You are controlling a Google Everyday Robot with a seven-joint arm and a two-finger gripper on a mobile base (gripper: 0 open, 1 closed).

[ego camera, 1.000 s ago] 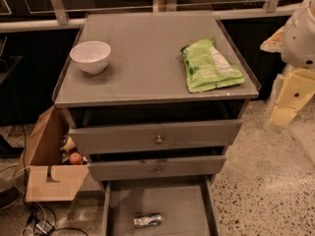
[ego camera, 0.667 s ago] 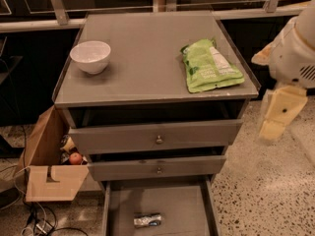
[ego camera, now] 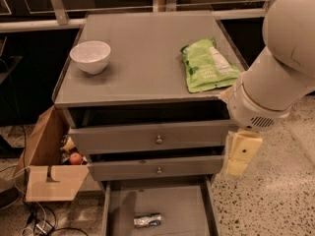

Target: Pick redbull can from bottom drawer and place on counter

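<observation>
- One redbull can (ego camera: 147,221) lies on its side in the open bottom drawer (ego camera: 189,208), long axis left-right.
- The claw (ego camera: 241,154) hangs beside the cabinet's (ego camera: 123,140) right edge, up and right of the can; its state cannot be told.
- Against a second ago, the arm (ego camera: 280,68) has swung inward and lower; the can is unmoved.
- Behind, the desk (ego camera: 142,75) holds a white bowl (ego camera: 90,56) and green snack bag (ego camera: 209,65).

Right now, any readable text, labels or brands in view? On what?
None legible.
green snack bag on the counter: white panel, print too blurred.
redbull can in the bottom drawer: markings too blurred.
gripper, right of the cabinet: no text seen.
</observation>
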